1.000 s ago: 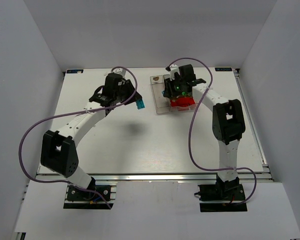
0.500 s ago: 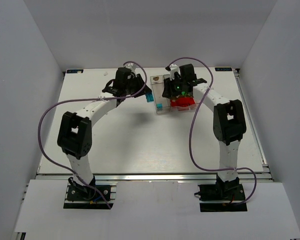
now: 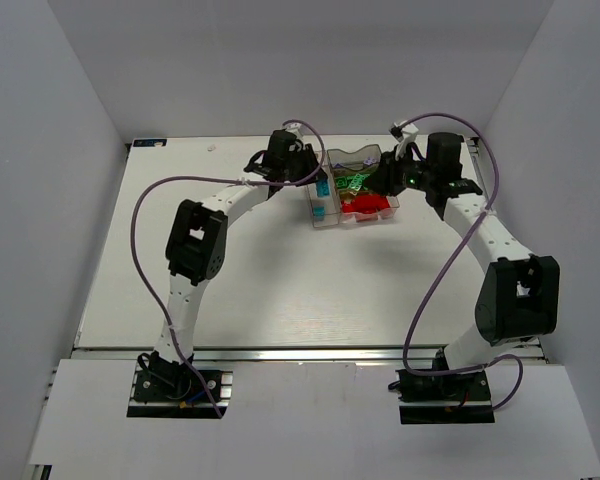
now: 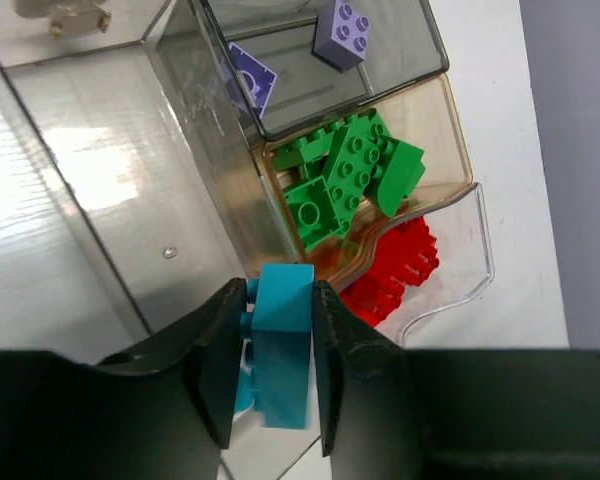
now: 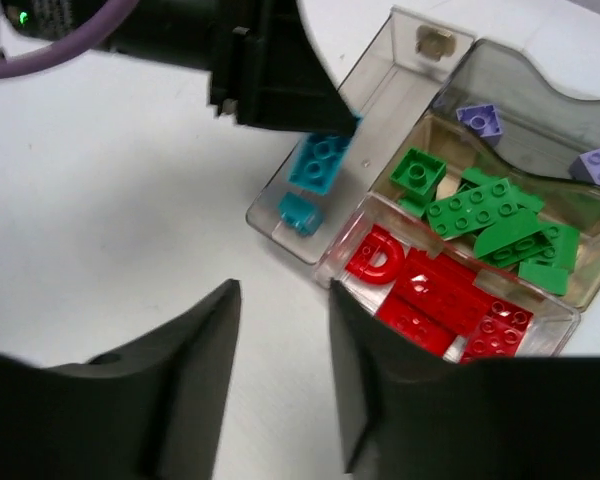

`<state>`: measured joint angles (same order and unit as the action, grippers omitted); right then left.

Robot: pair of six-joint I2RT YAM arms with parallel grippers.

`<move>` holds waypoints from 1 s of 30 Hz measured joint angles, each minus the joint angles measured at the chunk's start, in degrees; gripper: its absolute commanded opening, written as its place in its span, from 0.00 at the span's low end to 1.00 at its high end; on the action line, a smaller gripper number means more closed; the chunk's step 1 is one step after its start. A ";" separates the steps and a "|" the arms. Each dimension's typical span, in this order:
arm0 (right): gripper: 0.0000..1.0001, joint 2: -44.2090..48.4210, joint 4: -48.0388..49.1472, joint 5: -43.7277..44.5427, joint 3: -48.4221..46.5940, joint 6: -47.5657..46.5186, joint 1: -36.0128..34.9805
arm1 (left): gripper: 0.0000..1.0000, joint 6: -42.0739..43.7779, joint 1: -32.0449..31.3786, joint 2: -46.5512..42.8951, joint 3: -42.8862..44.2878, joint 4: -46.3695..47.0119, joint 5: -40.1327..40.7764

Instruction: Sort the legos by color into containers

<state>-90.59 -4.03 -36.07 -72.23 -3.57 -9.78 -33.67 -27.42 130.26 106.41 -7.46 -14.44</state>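
From above, the containers (image 3: 327, 222) sit near the worktop's (image 3: 260, 290) far edge, right of its middle. The left gripper (image 3: 318, 182) hangs over their long compartment and the right gripper (image 3: 388, 182) is over their right end. In the left wrist view the jaws are opening around a teal brick (image 4: 283, 340) above that compartment, so the step in hand looks like the drop; the jaws are already parting to let it fall in. Two lilac bricks (image 4: 342, 32), a green pile (image 4: 350, 185) and a red pile (image 4: 395, 270) lie sorted. The right wrist view shows the right gripper's jaws apart and empty, one loose teal brick (image 5: 300, 212) in the long compartment, about six green and about four red.
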 measured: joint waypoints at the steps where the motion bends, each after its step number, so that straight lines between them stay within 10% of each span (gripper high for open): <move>1: 0.62 0.28 -0.02 -0.55 0.81 0.09 0.17 | 0.54 0.31 -0.17 1.07 1.68 -1.31 0.33; 5: 0.89 0.35 -0.98 -1.81 2.58 0.59 0.61 | 0.71 1.38 -0.87 3.58 6.71 -4.96 1.70; 14: 0.89 3.89 -3.69 -3.98 3.67 0.07 2.84 | 0.81 3.56 -1.16 1.11 7.34 -7.08 2.16; 16: 0.89 4.57 -7.04 -4.50 1.73 -1.11 3.13 | 0.98 4.83 -1.03 -2.45 3.80 -6.67 1.46; 30: 0.89 18.12 -15.08 10.05 0.76 0.09 3.39 | 0.98 7.50 -0.42 -61.51 -44.74 8.87 2.58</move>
<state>-72.47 -19.11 -26.02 -71.46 -3.49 -6.39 -26.17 -27.83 68.75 61.67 1.41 -11.86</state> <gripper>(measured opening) 0.894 0.979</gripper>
